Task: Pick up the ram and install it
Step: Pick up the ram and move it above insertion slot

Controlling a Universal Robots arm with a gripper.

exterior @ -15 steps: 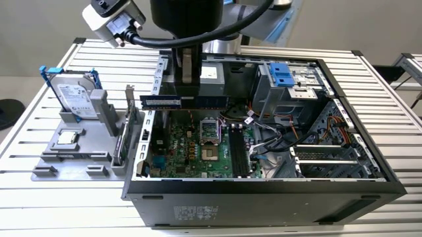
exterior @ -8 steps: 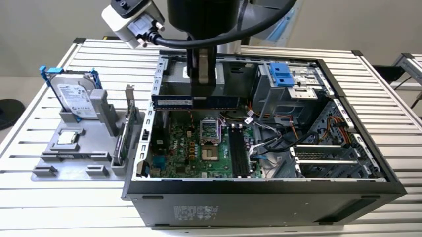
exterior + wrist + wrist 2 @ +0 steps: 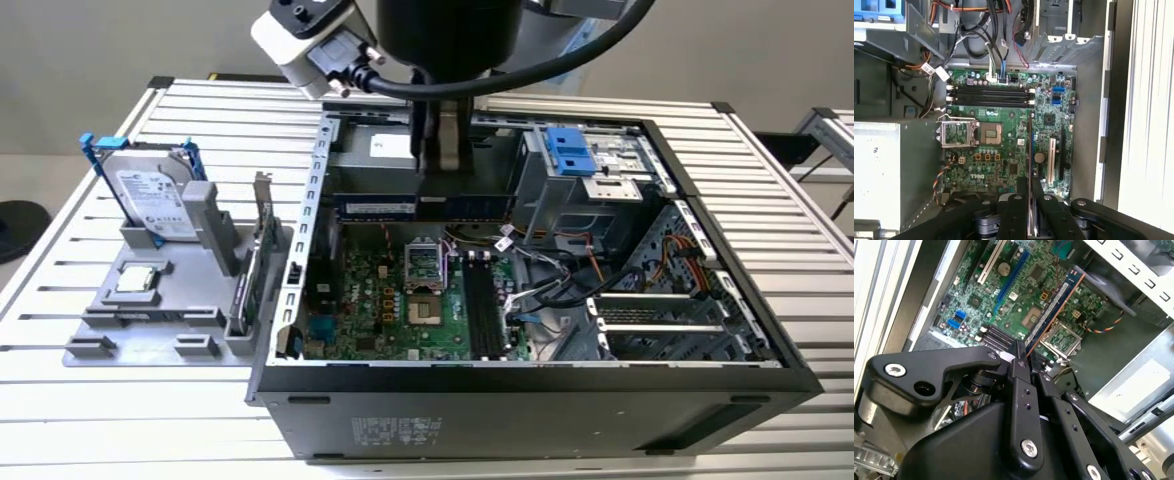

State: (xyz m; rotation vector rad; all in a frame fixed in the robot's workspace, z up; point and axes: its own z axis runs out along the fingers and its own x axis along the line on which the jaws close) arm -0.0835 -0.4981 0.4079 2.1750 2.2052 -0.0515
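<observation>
Over open case (image 3: pixel 534 390), pincer (image 3: pixel 445 192) clenched on ram (image 3: pixel 380 207): broadside in exterior view, edge-on in first wrist view.

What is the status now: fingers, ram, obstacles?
Fingers shut on the ram. Ram hangs above the motherboard, not yet seated. Loose cables beside the memory slots.
</observation>
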